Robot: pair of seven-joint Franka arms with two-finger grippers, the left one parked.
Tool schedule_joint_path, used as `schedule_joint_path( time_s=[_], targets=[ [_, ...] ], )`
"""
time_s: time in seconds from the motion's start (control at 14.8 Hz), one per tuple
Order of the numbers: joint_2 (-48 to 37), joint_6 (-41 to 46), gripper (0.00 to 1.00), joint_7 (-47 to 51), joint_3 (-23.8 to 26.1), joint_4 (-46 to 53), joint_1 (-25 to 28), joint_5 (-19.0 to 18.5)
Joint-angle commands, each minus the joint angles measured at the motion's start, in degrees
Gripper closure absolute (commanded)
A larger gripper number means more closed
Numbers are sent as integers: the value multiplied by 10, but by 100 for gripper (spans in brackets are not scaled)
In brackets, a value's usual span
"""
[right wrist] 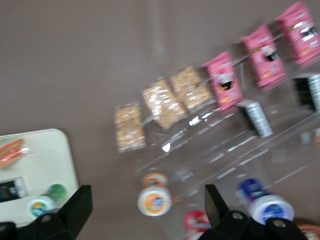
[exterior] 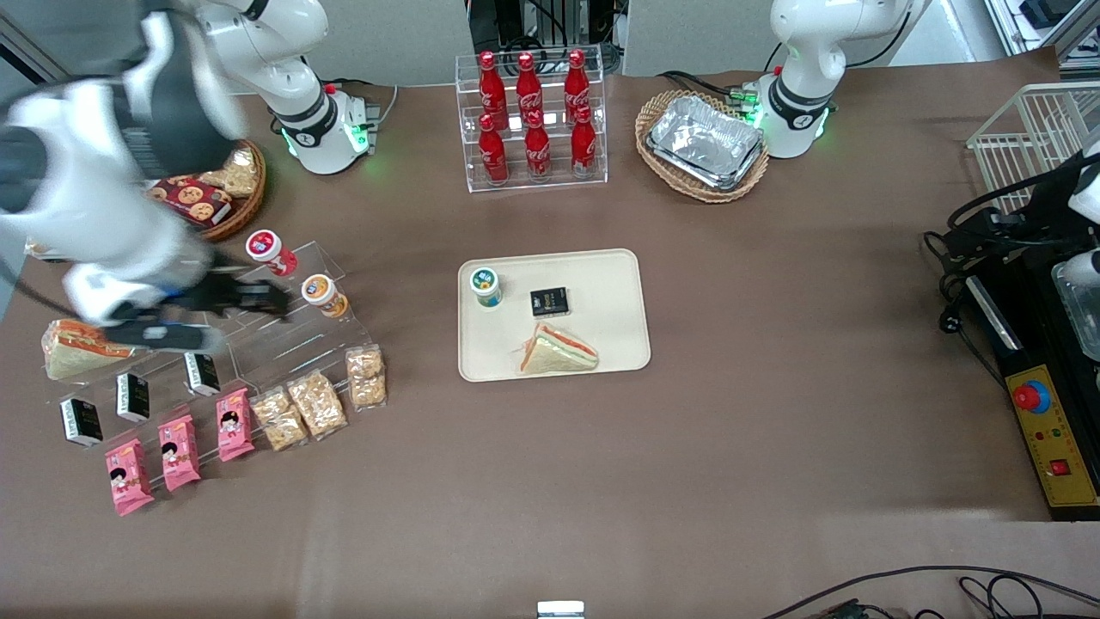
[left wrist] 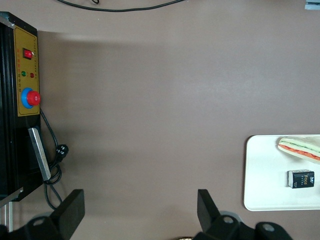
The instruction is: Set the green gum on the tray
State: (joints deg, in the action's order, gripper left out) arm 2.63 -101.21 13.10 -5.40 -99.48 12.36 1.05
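Note:
The green gum [exterior: 485, 286] stands upright on the cream tray [exterior: 601, 268], in the corner nearest the working arm and farthest from the front camera; it also shows in the right wrist view [right wrist: 44, 201], on the tray [right wrist: 45, 160]. My gripper [exterior: 258, 298] is open and empty, well away from the tray, above the clear acrylic step rack beside the orange-lidded canister [exterior: 324, 295]. In the right wrist view the gripper [right wrist: 145, 212] has its fingers spread wide, with the orange-lidded canister [right wrist: 154, 200] between them.
On the tray lie a black packet [exterior: 549, 301] and a sandwich [exterior: 559, 351]. The rack [exterior: 284, 340] holds a red-lidded canister [exterior: 270, 250], black packets, pink packets and cracker bags. Cola bottles [exterior: 533, 120], a foil tray in a basket [exterior: 705, 142] and a cookie basket [exterior: 215, 189] stand farther away.

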Motion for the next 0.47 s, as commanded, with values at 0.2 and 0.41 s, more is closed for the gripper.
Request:
schedule_joint_path(
  time_s=[0.2, 0.41],
  targets=[
    [-14, 15, 0, -142, -15, 18, -102, 1],
    [-14, 17, 0, -142, -15, 20, -112, 3]
  ],
)
